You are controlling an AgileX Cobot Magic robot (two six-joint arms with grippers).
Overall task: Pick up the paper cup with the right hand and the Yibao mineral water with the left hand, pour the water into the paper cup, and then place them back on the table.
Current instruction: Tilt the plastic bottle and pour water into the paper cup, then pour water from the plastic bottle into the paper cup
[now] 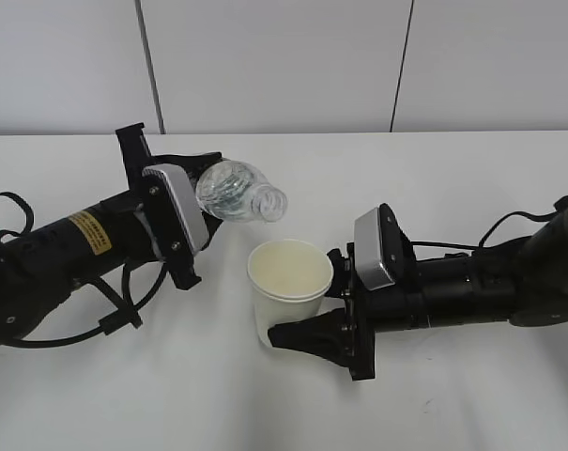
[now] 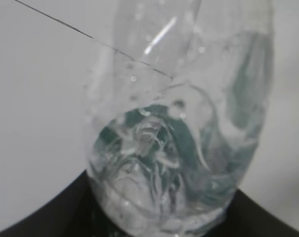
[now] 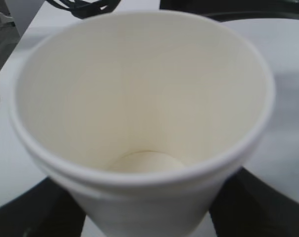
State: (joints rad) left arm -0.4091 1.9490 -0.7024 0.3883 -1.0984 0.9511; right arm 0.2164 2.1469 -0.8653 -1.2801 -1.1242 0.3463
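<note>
My left hand (image 1: pixel 201 180), the black arm with the yellow sticker, is shut on the Yibao mineral water (image 1: pixel 235 191). The clear bottle lies tipped on its side, its open mouth pointing right and slightly down, just above and left of the paper cup (image 1: pixel 289 291). The bottle fills the left wrist view (image 2: pixel 174 148), green label showing through the plastic. My right hand (image 1: pixel 312 324) is shut on the white paper cup, which stands upright. In the right wrist view the cup (image 3: pixel 144 123) looks empty inside, its cream bottom visible.
The white table (image 1: pixel 434 188) spreads around both arms. A grey panelled wall (image 1: pixel 284 56) rises behind its far edge. Black cables (image 1: pixel 124 301) loop on the table by the left arm.
</note>
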